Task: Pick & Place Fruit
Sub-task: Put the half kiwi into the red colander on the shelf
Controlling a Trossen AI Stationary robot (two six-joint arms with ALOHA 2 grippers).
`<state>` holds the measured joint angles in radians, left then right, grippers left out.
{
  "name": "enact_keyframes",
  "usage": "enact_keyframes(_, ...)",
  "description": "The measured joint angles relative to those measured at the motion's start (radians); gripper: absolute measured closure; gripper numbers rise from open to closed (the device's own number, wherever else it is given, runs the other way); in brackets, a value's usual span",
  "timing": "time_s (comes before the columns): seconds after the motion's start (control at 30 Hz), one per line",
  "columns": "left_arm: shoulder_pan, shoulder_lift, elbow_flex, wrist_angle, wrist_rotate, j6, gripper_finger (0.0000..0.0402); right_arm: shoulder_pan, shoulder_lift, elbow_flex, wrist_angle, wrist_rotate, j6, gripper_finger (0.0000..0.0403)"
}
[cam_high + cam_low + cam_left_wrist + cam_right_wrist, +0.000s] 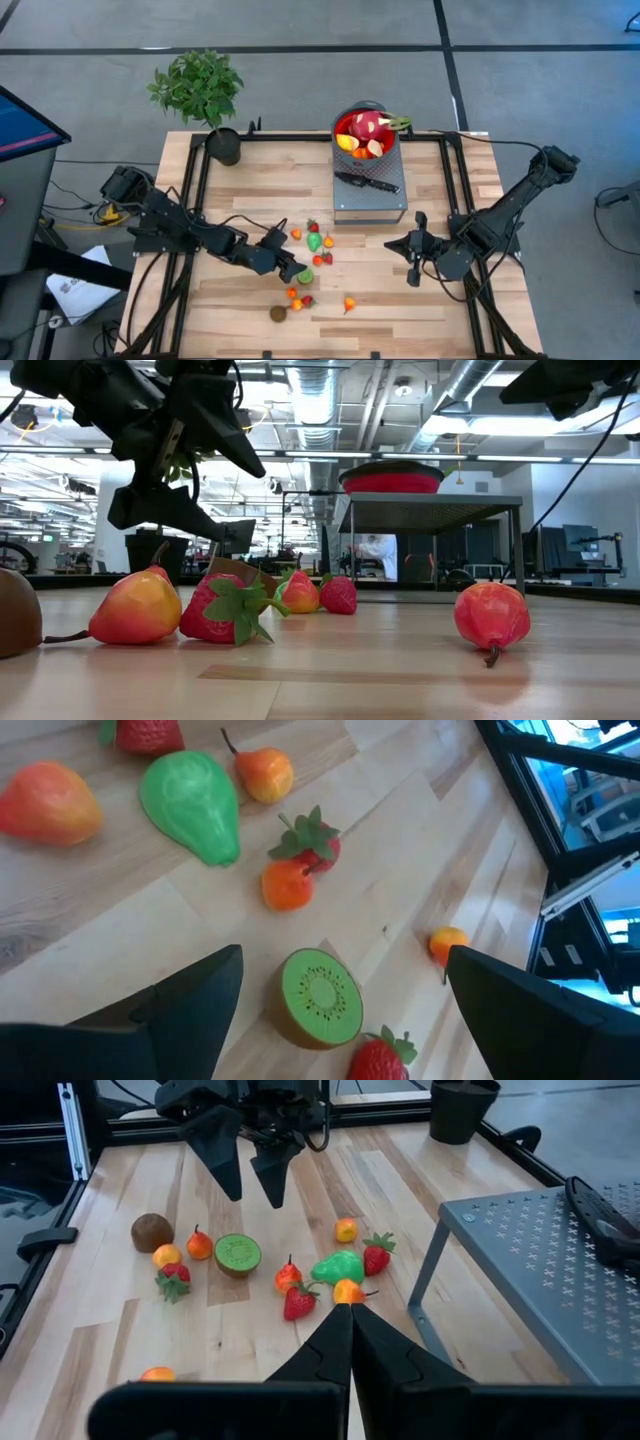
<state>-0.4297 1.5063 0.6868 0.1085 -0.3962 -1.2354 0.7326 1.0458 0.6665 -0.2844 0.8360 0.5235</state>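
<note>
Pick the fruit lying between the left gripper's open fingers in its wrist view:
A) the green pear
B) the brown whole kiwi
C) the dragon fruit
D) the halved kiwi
D: the halved kiwi, green face up, lies between the open fingers of the left gripper.

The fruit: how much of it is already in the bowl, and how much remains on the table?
Done: the dragon fruit and a few pieces sit in the red bowl. In hand: nothing; the left gripper hangs with open jaws above the kiwi half. Left: about a dozen small fruits on the table.
</note>
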Motion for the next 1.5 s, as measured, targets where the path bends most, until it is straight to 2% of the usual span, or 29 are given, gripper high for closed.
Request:
enact_keyframes(0.43, 0.011, 0.000, 0.001, 0.051, 0.009, -0.025, 0.0054, 0.000, 0.000, 0.000, 0.001, 0.000, -0.003, 0.0403)
enact_keyframes(0.87, -0.002, 0.000, 0.057, 0.058, -0.046, -0.027, 0.0054, 0.000, 0.000, 0.000, 0.002, 0.000, 0.000, 0.0403)
enact_keyframes(1.13, -0.041, 0.000, 0.104, 0.038, -0.158, -0.021, 0.0054, 0.000, 0.000, 0.000, 0.002, 0.000, 0.001, 0.0403)
enact_keyframes(1.33, -0.074, 0.000, 0.142, 0.026, -0.231, 0.047, 0.0054, 0.000, 0.000, 0.000, 0.002, -0.001, 0.000, 0.0403)
enact_keyframes(1.5, -0.076, 0.000, 0.155, 0.002, -0.250, 0.061, 0.0054, 0.000, 0.000, 0.000, 0.002, -0.001, 0.000, 0.0403)
